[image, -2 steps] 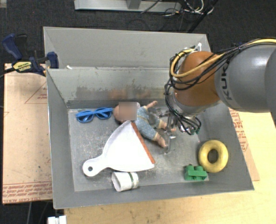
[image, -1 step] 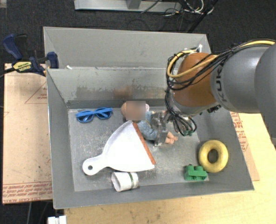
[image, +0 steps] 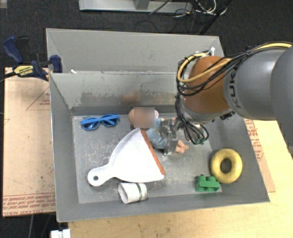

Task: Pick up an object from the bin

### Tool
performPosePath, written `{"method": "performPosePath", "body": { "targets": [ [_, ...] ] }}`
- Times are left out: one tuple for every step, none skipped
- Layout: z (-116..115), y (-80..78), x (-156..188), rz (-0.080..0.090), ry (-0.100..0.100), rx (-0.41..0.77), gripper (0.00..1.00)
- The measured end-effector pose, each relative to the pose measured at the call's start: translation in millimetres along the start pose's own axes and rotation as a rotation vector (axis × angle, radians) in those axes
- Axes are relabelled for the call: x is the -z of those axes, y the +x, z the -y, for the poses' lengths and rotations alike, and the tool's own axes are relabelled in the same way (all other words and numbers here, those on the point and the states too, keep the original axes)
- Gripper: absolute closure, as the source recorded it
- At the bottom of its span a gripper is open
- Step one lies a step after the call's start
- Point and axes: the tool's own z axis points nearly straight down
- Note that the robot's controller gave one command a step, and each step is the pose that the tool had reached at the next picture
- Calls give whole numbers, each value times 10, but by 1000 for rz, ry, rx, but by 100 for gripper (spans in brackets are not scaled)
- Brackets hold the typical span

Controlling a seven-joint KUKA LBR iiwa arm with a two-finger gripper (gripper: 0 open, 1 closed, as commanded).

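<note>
Small blue-grey thing (image: 159, 141) is seen mid-bin, against the white dustpan (image: 131, 158), with the gripper (image: 172, 139) right over it, spread or pressed together cannot be told; a snag on the dustpan edge or a miss onto the pink bit (image: 181, 148) is judged likely.

The camera hangs above the grey bin (image: 136, 86), tilted slightly from its near side, so the far wall's inner face shows. It stands back enough to take in the whole bin. The arm (image: 265, 83) enters from the bin's right.
</note>
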Motion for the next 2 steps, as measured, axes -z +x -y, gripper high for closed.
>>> {"method": "performPosePath", "body": {
  "targets": [
    [4,-18,467,-10,0,31,100],
    [46,-314,2417,12,2,117,100]
  ]
}}
